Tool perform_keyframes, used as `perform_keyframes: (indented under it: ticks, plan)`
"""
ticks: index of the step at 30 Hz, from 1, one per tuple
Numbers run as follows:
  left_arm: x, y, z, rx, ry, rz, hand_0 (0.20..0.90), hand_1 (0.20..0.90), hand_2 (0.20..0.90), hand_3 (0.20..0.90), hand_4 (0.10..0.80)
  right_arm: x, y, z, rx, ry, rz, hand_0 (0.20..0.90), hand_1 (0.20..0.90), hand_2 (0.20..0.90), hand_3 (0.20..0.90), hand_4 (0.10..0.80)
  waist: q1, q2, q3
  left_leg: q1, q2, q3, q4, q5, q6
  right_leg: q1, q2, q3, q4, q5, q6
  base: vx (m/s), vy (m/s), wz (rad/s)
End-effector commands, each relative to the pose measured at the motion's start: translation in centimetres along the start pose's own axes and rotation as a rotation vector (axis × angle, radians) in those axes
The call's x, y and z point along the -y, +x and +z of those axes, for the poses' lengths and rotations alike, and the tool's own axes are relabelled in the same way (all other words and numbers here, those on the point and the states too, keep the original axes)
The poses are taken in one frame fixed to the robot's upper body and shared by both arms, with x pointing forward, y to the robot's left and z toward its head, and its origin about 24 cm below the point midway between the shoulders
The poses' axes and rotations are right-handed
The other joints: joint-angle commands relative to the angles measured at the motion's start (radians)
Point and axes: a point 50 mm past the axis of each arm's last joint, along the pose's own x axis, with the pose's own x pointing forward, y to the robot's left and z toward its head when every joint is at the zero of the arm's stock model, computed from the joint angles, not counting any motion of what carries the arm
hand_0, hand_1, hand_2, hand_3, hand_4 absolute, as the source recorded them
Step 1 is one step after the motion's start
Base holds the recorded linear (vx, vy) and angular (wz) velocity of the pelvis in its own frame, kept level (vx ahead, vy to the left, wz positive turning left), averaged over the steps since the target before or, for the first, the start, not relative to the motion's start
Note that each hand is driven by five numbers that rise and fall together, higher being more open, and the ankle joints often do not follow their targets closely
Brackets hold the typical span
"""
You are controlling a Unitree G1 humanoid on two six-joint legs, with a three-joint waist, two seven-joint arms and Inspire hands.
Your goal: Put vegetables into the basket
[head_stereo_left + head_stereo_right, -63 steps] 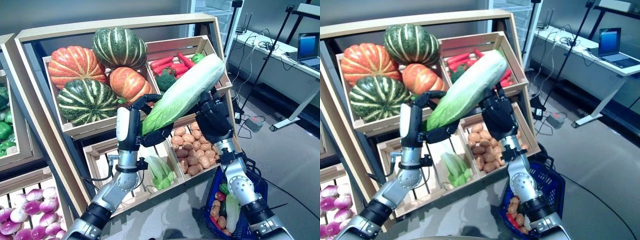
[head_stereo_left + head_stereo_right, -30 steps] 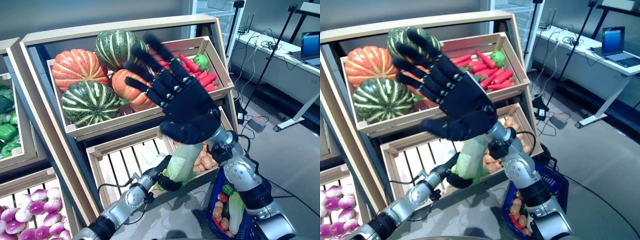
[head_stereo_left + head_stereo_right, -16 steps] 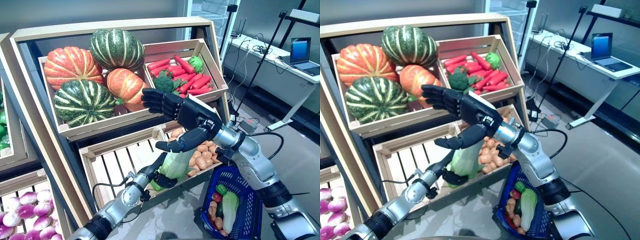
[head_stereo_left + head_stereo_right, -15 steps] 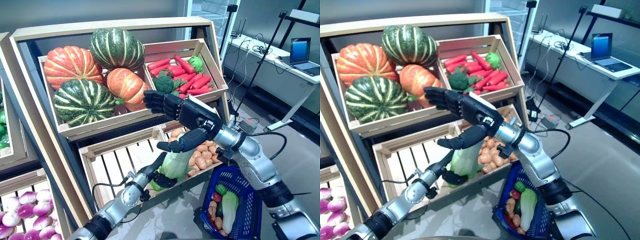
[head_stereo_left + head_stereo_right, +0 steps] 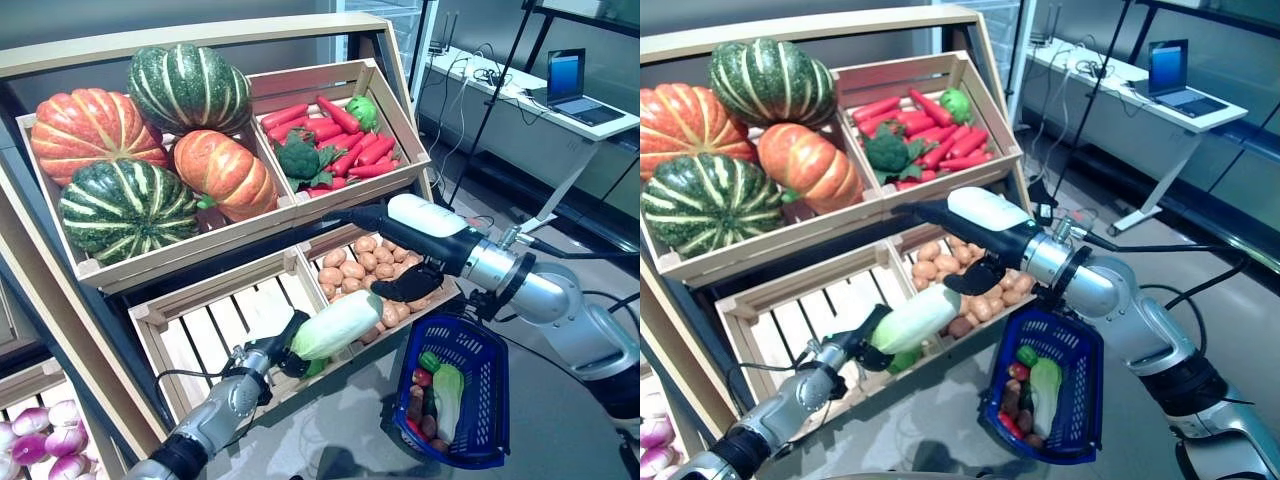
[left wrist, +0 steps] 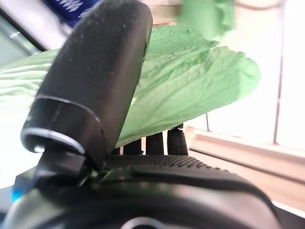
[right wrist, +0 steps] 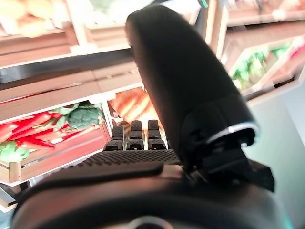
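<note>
My left hand (image 5: 276, 357) is shut on a long pale-green cabbage (image 5: 337, 323), held level in front of the stand's lower crates, its tip pointing toward the blue basket (image 5: 501, 400). In the left wrist view the thumb (image 6: 90, 81) lies over the cabbage's leaves (image 6: 190, 90), with the fingers beneath. The basket stands on the floor to the right and holds a pale cabbage (image 5: 447, 392), a green pepper and small red and brown vegetables. My right hand (image 5: 402, 223) is open with straight fingers, above the crate of potatoes (image 5: 350, 270) and up-left of the basket.
The wooden stand (image 5: 120, 300) with slanted crates fills the left and centre. A white desk with a laptop (image 5: 567, 76) stands at the back right, with stand legs and cables on the floor (image 5: 560, 250) between.
The right hand moved away from the cabbage, dropped from in front of the camera and now stretches flat over the potato crate. The left hand lowered the cabbage and tipped it level. The camera shifted.
</note>
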Motion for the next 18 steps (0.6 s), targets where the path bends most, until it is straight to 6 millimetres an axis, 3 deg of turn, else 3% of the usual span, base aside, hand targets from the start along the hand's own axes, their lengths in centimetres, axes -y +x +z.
perform_keyframes:
  ticks: [1, 10, 18]
  plan:
    - [-9.2, 3.4, 2.0, 0.065, 0.210, 0.179, 0.300, 0.300, 0.300, 0.300, 0.400, 4.4, 0.8, 2.6, 0.077, -0.233, -0.056, 0.900, 0.900, 0.900, 0.900, 0.800, 0.006, -0.010, -0.025, 0.070, -0.033, 0.012, 0.007, -0.153, 0.005, 0.040, 0.002, 0.007, 0.038, -0.091, -0.007, 0.000, 0.000, 0.00]
    - [-12.9, 5.2, 4.4, 0.005, 0.409, 0.096, 0.300, 0.300, 0.300, 0.300, 0.400, 4.0, 3.0, 4.5, 0.131, -0.173, 0.114, 0.900, 0.900, 0.900, 0.900, 0.800, -0.003, 0.001, -0.034, 0.073, -0.039, 0.001, 0.007, -0.153, 0.007, 0.044, 0.002, 0.015, 0.042, -0.096, -0.003, 0.005, 0.004, -0.01]
    - [-14.2, 6.7, 5.4, -0.055, 0.338, 0.081, 0.300, 0.300, 0.300, 0.300, 0.400, 2.3, 5.0, 4.4, 0.108, -0.097, 0.200, 0.900, 0.900, 0.900, 0.900, 0.800, -0.007, 0.004, -0.036, 0.072, -0.040, 0.000, 0.007, -0.150, 0.009, 0.041, 0.004, 0.023, 0.046, -0.101, -0.005, 0.001, 0.001, 0.00]
